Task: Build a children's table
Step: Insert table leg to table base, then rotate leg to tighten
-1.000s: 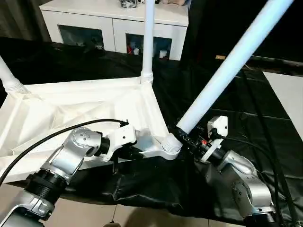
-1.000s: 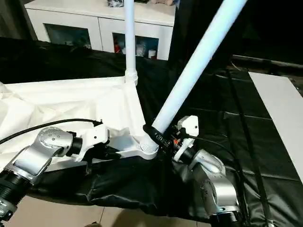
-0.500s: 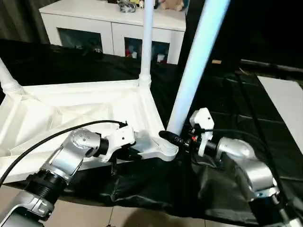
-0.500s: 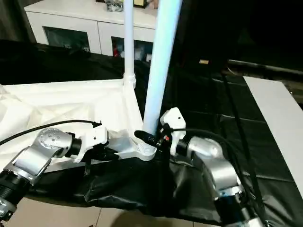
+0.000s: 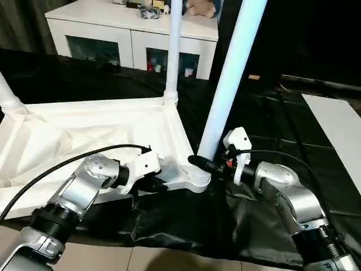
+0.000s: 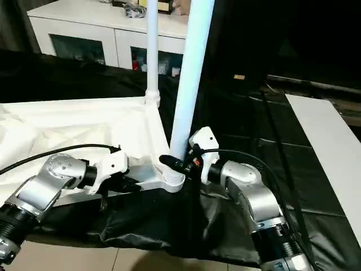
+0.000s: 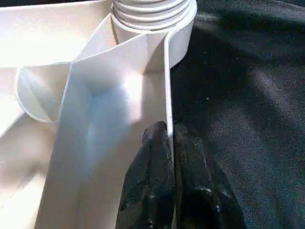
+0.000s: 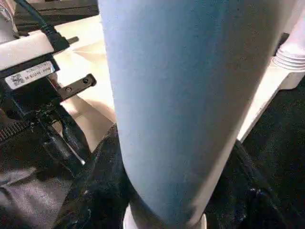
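Tabletop point(image 5: 84, 130): white plastic, lying upside down on the black sheet point(image 5: 265, 130), ribbed underside facing up; it serves as the landmark for every entry below.
Near corner socket point(image 5: 197, 179): round, ridged collar at the tabletop corner closest to the robot's right arm; in the left wrist view it appears as stacked rings point(image 7: 152, 9).
Near leg point(image 5: 228, 84): long white tapered tube rising from the near corner socket, leaning slightly away from the tabletop's centre; its base sits at the socket's mouth.
Far leg point(image 5: 174, 48): upright in the tabletop's far corner, on the side toward the cabinet.
Left leg point(image 5: 7, 93): a third leg standing at the tabletop's left corner, tilted toward the picture edge.
Right gripper point(image 5: 204, 164): fingers partly spread and clasped round the base of the near leg, just above the near corner socket; the dark fingers point(image 8: 90, 191) wrap both sides of the tube.
Left gripper point(image 7: 170, 162): pinched nearly closed on the tabletop's thin edge wall, one finger on each face, just beside the near corner socket.
Black sheet: crumpled dark covering under and around the tabletop, hanging over the front edge.
Cabinet point(image 5: 130, 34): white, with dark glass doors, well beyond the tabletop's far edge; small objects stand on top.
White board point(image 5: 338, 121): flat panel on the sheet, well apart from the tabletop on the right arm's side.
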{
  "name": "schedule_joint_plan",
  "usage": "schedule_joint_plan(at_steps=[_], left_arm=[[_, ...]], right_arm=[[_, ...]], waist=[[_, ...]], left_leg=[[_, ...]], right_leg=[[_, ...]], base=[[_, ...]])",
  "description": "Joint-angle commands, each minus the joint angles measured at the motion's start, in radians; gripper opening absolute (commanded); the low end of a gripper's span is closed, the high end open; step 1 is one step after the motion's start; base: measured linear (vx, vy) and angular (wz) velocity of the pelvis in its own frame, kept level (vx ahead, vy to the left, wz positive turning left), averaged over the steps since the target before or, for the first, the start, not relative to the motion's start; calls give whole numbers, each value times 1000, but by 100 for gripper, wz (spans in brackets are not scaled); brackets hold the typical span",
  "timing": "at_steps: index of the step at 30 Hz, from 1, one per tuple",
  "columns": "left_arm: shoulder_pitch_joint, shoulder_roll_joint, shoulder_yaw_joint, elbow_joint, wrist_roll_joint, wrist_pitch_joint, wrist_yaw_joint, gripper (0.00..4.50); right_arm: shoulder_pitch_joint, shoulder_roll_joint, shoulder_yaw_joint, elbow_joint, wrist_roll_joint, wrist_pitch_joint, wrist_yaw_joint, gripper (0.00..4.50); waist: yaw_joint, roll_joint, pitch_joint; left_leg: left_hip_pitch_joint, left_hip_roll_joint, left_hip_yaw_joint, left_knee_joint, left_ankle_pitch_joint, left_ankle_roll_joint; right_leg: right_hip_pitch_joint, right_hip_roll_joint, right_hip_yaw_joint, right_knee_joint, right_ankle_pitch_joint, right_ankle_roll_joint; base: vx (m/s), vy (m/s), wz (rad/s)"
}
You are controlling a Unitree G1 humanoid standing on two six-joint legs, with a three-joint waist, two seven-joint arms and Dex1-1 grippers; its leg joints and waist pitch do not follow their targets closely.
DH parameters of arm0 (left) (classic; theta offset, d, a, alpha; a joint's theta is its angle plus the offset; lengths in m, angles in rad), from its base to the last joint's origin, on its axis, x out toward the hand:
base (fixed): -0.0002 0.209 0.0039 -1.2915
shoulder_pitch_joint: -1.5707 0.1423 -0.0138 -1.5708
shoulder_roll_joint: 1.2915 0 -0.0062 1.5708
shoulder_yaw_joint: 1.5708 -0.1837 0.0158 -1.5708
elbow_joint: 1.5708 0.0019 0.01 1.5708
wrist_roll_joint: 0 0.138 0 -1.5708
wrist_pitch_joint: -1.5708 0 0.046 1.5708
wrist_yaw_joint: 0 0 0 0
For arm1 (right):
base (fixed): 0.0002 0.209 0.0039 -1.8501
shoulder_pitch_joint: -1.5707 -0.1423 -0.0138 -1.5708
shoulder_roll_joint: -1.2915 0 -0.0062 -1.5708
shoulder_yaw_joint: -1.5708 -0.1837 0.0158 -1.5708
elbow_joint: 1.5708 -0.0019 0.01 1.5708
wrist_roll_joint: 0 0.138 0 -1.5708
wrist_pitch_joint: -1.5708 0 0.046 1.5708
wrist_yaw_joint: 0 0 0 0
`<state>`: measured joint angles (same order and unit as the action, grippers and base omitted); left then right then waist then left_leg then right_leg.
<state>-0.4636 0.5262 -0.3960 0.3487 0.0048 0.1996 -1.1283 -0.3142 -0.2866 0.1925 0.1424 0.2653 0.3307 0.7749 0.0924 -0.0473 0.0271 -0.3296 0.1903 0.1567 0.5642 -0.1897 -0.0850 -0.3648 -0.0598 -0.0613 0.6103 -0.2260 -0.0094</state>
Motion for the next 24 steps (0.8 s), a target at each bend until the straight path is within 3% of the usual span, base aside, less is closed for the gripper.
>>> schedule_joint_plan(at_steps=[1,4,5,6,8,9,10,12,13,14,15,16,17,18,19,20,21,22,23,24], left_arm=[[-45,-2,44,14,22,-16,56,0],[-57,-8,51,37,33,14,91,0],[-64,-21,58,50,35,34,118,0],[-68,-28,61,55,36,41,130,0],[-86,-78,72,72,30,102,190,0],[-94,-109,71,73,30,129,215,0],[-103,-140,66,72,31,162,238,0],[-118,-189,61,78,37,192,281,0],[-137,-250,51,86,44,223,329,0],[-142,-268,47,88,46,231,341,0],[-155,-323,38,86,44,257,372,0],[-157,-337,36,83,42,265,378,0],[-162,-379,32,70,35,290,392,0],[-164,-413,32,57,28,310,406,0],[-167,-441,29,46,24,322,412,0],[-167,-441,29,46,24,322,412,0],[-171,-465,25,37,20,326,420,0],[-174,-474,17,34,24,306,419,0],[-175,-476,15,34,25,301,418,0],[-175,-486,16,31,25,297,423,0]], right_arm=[[79,-4,67,150,-67,76,-14,182],[70,16,52,181,-87,57,-68,182],[62,33,40,203,-99,48,-112,182],[57,41,34,214,-103,45,-134,182],[18,100,-14,303,-125,31,-286,182],[-7,132,-42,352,-125,20,-359,182],[-30,160,-64,396,-122,12,-414,182],[-61,193,-89,447,-115,0,-478,182],[-95,229,-109,501,-108,-12,-542,182],[-104,238,-112,514,-107,-14,-556,182],[-128,261,-116,547,-107,-20,-589,182],[-134,266,-117,554,-107,-21,-596,182],[-151,282,-120,578,-111,-25,-613,182],[-162,295,-127,595,-112,-27,-630,182],[-174,302,-128,617,-119,-34,-645,182],[-174,302,-128,617,-119,-34,-645,182],[-187,309,-131,643,-128,-43,-656,182],[-198,312,-133,667,-135,-54,-666,182],[-200,313,-133,673,-137,-56,-668,182],[-209,316,-140,694,-139,-66,-676,182]], waist=[[-7,20,-14],[-9,20,-11],[-12,14,-10],[-12,16,-9],[-23,15,-6],[-27,11,-7],[-42,19,-8],[-51,34,-7],[-60,38,-5],[-63,42,-1],[-58,44,3],[-52,44,1],[-20,38,7],[-3,28,6],[-10,-33,9],[-35,-57,14],[-10,-18,-6],[-5,-7,-16],[-11,-17,-21],[-25,-6,-13]], left_leg=[[9,43,-23,-86,-466,-36],[12,42,-26,-86,-489,-39],[12,42,-26,-85,-500,-41],[13,40,-27,-84,-504,-42],[18,37,-32,-82,-535,-56],[21,34,-37,-78,-555,-57],[17,39,-48,-87,-598,-63],[17,45,-56,-99,-654,-72],[15,53,-63,-114,-727,-74],[14,62,-64,-135,-808,-78],[-5,72,-53,-169,-870,-80],[-21,77,-45,-186,-884,-80],[-55,81,-3,-235,-915,-77],[-52,77,22,-239,-882,-69],[112,11,31,-21,-652,-72],[141,-21,21,99,-438,-20],[-41,22,-49,-6,-153,11],[-32,33,-43,-52,-127,-16],[-4,42,-40,-68,-164,-16],[26,40,-28,-77,-293,-31]], right_leg=[[-10,-92,57,-125,-581,-60],[-14,-94,53,-131,-629,-47],[-16,-94,52,-133,-651,-42],[-18,-95,51,-135,-665,-39],[-24,-95,39,-144,-724,-26],[-21,-97,28,-154,-759,-8],[-7,-98,9,-156,-731,-12],[1,-92,-4,-155,-660,-26],[14,-84,-20,-149,-586,-30],[24,-73,-31,-133,-517,-43],[43,-60,-28,-88,-438,-62],[59,-57,-19,-42,-384,-70],[79,-36,-11,37,-388,-60],[72,-34,7,56,-410,-52],[-122,-102,36,-185,-857,-4],[-160,-143,24,-245,-1058,19],[67,-194,73,-149,-843,-8],[63,-146,49,-122,-627,-24],[25,-106,34,-97,-431,-35],[-2,-76,30,-81,-269,-82]], base=[[0,0,0],[0,0,0],[0,0,0],[0,0,0],[-27,4,-3],[-62,22,-10],[-62,22,-10],[-56,47,-14],[-55,54,-14],[-50,61,-4],[-70,42,6],[-70,42,6],[-95,-3,17],[-42,-69,30],[-42,-69,30],[38,-62,0],[111,46,-42],[111,46,-42],[51,59,-14],[-44,-13,26]])
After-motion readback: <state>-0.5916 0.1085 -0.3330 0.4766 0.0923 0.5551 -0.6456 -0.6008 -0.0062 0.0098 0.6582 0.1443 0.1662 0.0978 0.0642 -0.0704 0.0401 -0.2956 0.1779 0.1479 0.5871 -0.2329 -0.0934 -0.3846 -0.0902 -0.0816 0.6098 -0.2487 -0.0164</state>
